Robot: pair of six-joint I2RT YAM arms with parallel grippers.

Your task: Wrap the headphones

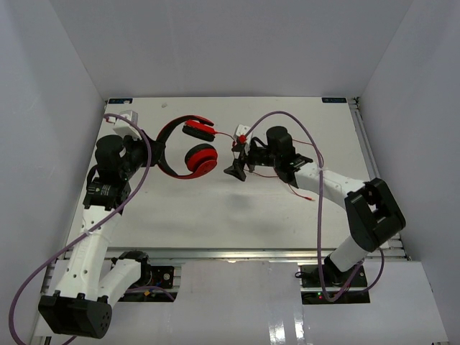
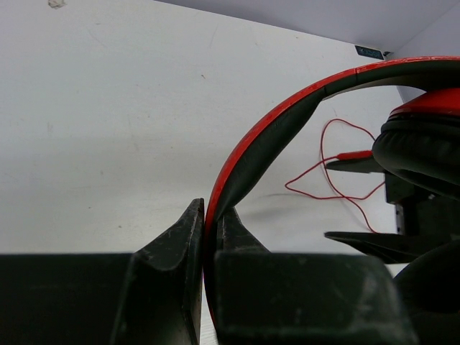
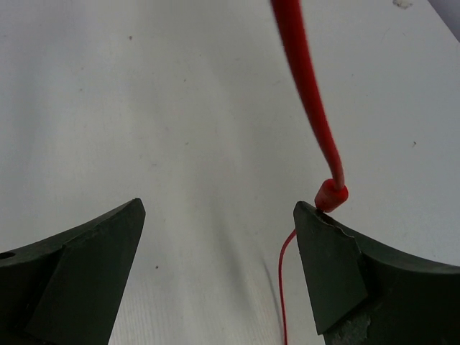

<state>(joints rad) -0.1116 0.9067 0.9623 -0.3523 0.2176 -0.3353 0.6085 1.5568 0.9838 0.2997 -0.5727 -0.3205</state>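
- Plainly, our left gripper [image 2: 210, 215] is clamped tight on the headband [image 2: 287, 122] of the headphones. The band rises from between the fingers and arcs to the upper right of the left wrist view.
- Our right gripper [image 3: 219, 215] stands wide open and grips nothing; we see bare table between its two fingers.
- A thick red part of the cord [image 3: 309, 108] comes down from the top of the right wrist view. It ends in a small collar [image 3: 331, 194] right at the tip of the finger [image 3: 330, 266] on the right of the frame. We cannot tell whether the two touch.
- Below the collar, the cord goes on as a thin line to the bottom edge.
- From above, the headphones [image 1: 201, 159] sit in the upper middle of the frame, between our two grippers. The headband curves to the left and both cups are to the right.
- The cord runs right from the upper cup [image 1: 198, 130] to the right gripper. From there it trails loosely over the table [image 1: 215, 215] toward the right of centre.
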